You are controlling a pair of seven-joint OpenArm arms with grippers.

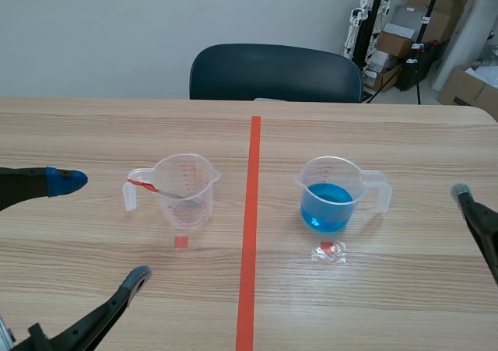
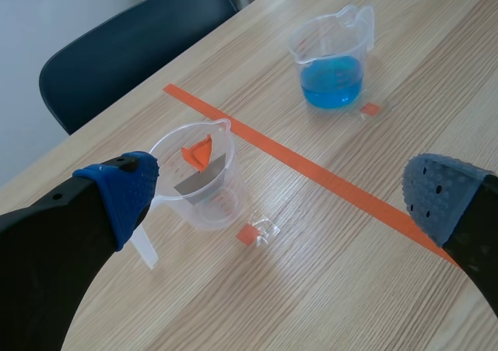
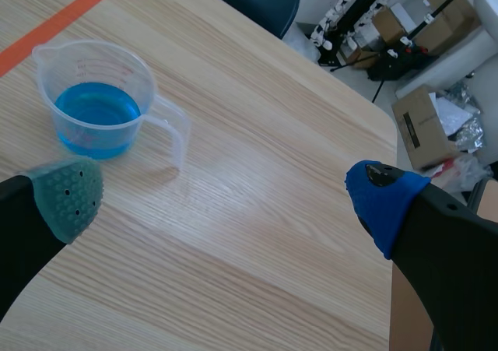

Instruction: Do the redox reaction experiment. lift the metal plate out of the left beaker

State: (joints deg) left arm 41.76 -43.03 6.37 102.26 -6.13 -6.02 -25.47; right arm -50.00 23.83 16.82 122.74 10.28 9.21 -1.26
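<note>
Inside the left beaker (image 1: 185,205) leans the metal plate (image 2: 203,177); left gripper (image 2: 282,195) and right gripper (image 3: 226,199) both gape wide, holding nothing.

Dark chair (image 1: 276,72) behind wooden table (image 1: 117,125)

Clear glossy plastic left beaker (image 1: 184,198), matt grey metal plate (image 2: 205,173); smooth wood-grain table (image 1: 389,289), matt finish

The left gripper (image 1: 101,228) and the right gripper (image 3: 227,199) hang well above the table at their own sides, both spread wide.
</note>
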